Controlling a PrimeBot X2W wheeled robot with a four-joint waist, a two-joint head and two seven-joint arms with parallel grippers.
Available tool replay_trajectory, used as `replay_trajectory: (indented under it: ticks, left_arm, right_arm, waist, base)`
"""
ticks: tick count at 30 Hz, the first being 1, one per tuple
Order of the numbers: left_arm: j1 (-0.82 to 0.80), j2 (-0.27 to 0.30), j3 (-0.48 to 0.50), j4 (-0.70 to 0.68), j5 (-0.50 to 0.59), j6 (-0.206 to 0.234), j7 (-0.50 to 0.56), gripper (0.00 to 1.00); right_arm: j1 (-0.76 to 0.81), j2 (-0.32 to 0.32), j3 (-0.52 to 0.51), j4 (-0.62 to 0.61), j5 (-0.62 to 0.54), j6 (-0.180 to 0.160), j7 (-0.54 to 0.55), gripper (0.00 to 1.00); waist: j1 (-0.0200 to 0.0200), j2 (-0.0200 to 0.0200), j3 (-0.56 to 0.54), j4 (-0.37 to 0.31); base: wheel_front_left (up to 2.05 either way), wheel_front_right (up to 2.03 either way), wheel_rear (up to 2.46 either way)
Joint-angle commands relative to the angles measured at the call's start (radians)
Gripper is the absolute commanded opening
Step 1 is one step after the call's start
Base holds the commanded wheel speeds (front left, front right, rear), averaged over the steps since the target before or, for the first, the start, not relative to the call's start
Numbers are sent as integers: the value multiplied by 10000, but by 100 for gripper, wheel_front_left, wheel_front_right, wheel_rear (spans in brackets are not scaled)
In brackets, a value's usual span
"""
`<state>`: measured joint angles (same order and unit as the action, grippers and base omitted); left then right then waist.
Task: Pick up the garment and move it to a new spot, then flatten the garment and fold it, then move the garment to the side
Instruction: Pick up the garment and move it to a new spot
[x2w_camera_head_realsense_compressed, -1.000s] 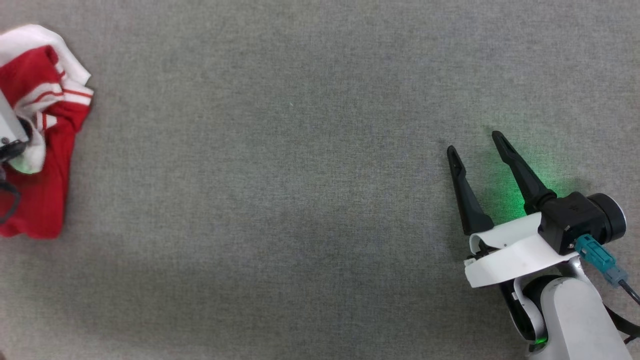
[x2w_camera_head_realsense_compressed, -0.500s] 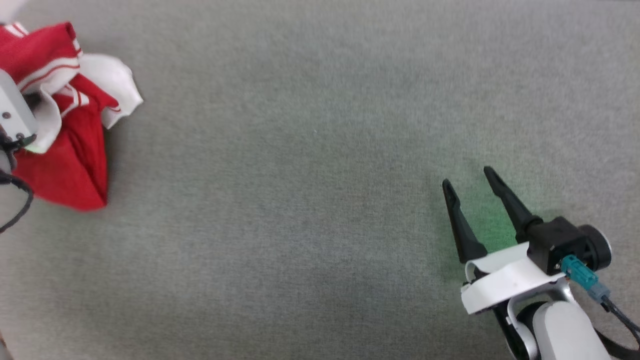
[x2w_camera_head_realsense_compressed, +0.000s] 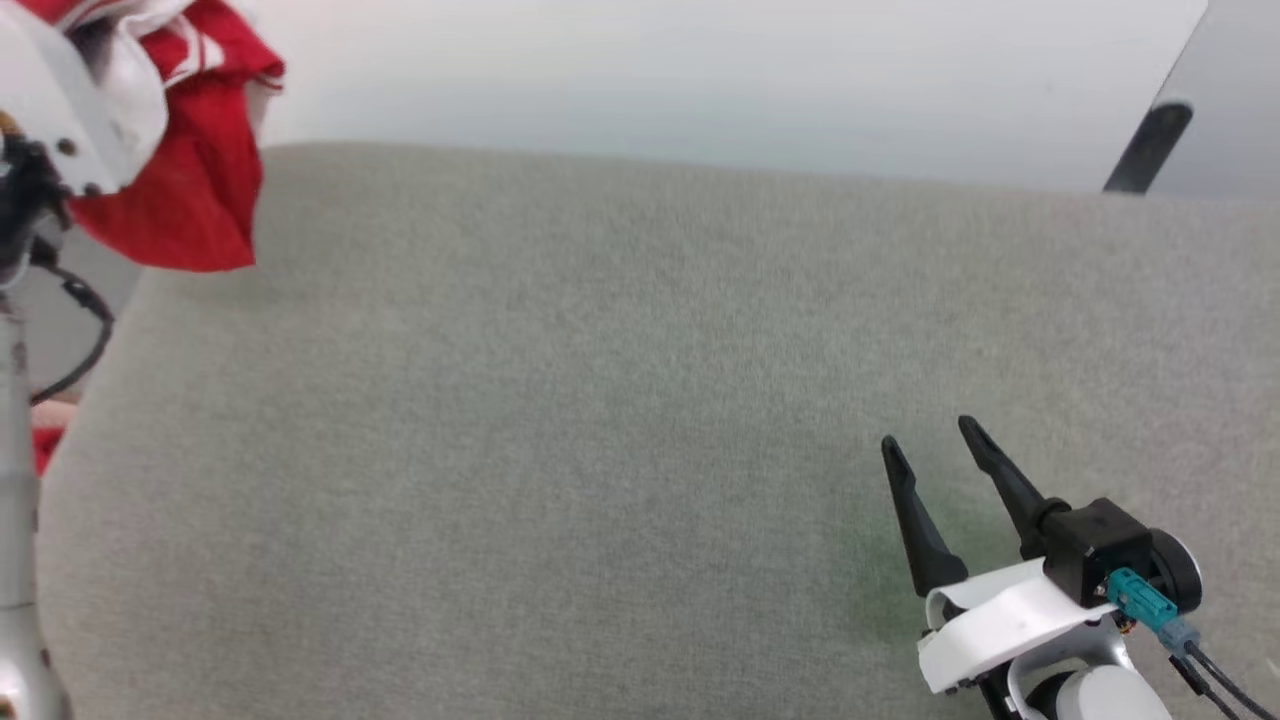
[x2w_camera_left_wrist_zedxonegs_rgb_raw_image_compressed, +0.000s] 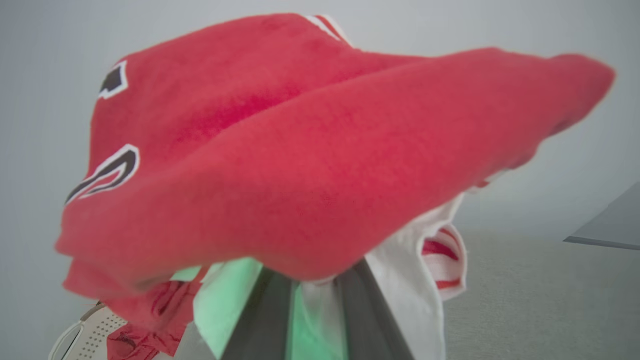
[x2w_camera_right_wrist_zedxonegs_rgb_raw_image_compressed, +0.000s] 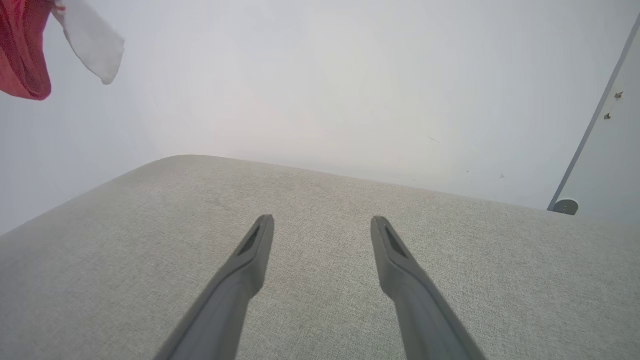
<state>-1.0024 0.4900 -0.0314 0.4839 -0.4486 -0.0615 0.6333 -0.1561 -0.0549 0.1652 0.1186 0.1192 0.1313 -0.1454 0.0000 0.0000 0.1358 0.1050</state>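
Your left fingers (x2w_camera_left_wrist_zedxonegs_rgb_raw_image_compressed: 367, 310) are pinched nearly together on the garment (x2w_camera_head_realsense_compressed: 190, 190), with a fold of white cloth caught between them. The bundle hangs in the air above the counter's (x2w_camera_head_realsense_compressed: 640, 420) far left corner, clear of the cloth surface. That makes the left arm the 1 that matters. The right fingers (x2w_camera_head_realsense_compressed: 1003, 483) hover by the counter's near right edge, spread wide, holding nothing, well apart from the shirt.

The coming move turns on this: the bare middle of the counter lies inward from that far left corner, so you probably need to carry the garment across and down. It sits bunched over the fingers rather than trailing below them, and in the left wrist view its long axis (x2w_camera_left_wrist_zedxonegs_rgb_raw_image_compressed: 320, 165) runs crosswise to the 2 fingers.

It is red, crumpled into thick folds, with black letters outlined in white on 1 side, a white sleeve and red-striped trim hanging loose. From the right wrist view, a white flap (x2w_camera_right_wrist_zedxonegs_rgb_raw_image_compressed: 90, 45) dangles beside the red.
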Motion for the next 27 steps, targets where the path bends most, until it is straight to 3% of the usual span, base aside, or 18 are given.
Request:
replay_trajectory:
  ticks: [1,8,16,27]
  left_arm:
    - [209,-110,-56,-318,-147,-28,133,0]
    - [945,-638,-263,-1690,-632,33,860,0]
    - [2046,-1403,-645,-3279,-1248,254,1686,0]
    - [2958,-2394,-1586,-4398,-1544,425,2285,0]
  right_arm:
    - [186,27,-100,29,27,-10,-45,100]
    - [470,39,-841,106,-174,-10,-104,100]
    - [684,39,-2287,48,-532,-10,-68,100]
    - [710,44,-3607,148,-676,-10,-180,100]
  waist:
    - [0,0,-931,172]
    - [0,0,-1298,-388]
    - [0,0,-1144,-1520]
    - [0,0,-658,-2996]
  base:
    - [0,0,0]
    - [0,0,0]
    - [0,0,0]
    - [0,0,0]
